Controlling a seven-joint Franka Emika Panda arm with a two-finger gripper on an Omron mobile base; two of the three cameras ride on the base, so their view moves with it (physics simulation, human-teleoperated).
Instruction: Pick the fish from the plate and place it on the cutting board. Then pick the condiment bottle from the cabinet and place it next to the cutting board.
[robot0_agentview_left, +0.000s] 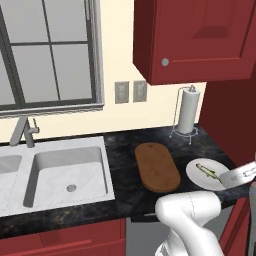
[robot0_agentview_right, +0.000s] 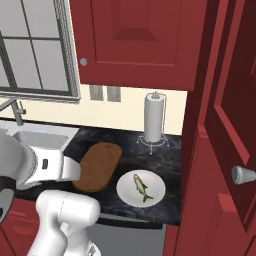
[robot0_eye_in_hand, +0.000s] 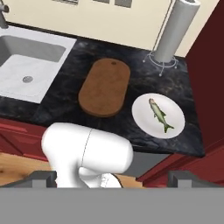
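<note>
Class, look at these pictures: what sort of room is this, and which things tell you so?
Most likely a home kitchen: a sink set in a dark counter, red cupboards above, and a fish on a plate beside a cutting board.

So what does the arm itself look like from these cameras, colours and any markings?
The arm is glossy white with rounded, bulbous links, a grey band at one joint seam and a small dark mark on the forearm link. The gripper has two small dark grey, blocky finger tips. No cables show.
</note>
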